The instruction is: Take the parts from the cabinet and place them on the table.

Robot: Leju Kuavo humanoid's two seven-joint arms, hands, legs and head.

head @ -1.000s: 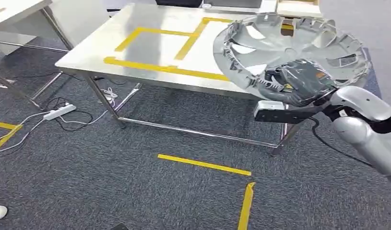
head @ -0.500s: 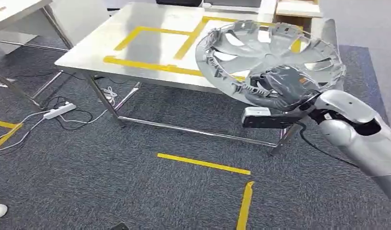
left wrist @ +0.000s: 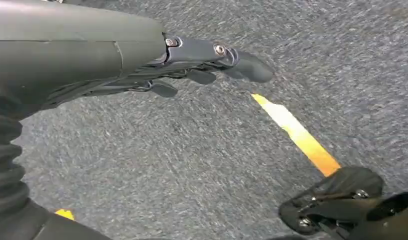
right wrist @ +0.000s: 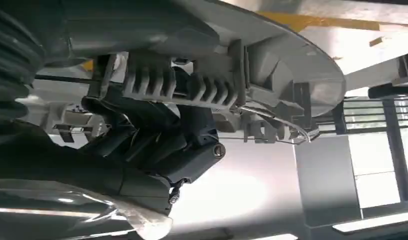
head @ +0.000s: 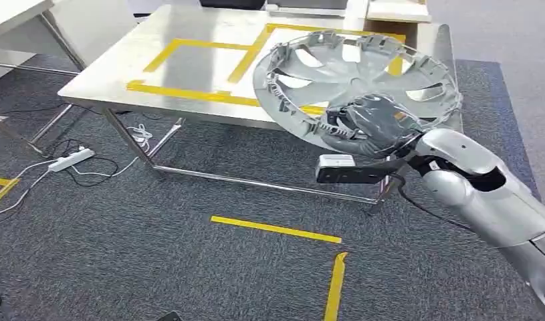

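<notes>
A large grey wheel cover, its ribbed inner side facing up, hangs tilted over the right part of the steel table. My right hand grips its near rim from above. In the right wrist view the dark fingers clamp the cover's ribbed rim close to the camera. My left hand hangs above grey carpet, its fingers apart and holding nothing.
Yellow tape marks rectangles on the tabletop. Yellow tape strips lie on the grey carpet in front of the table. A white power strip with cables lies on the floor at the left. Another table leg stands at the far left.
My right arm has carried the wheel cover to the left and a little lower, further over the table. The camera view has shifted slightly as well.
</notes>
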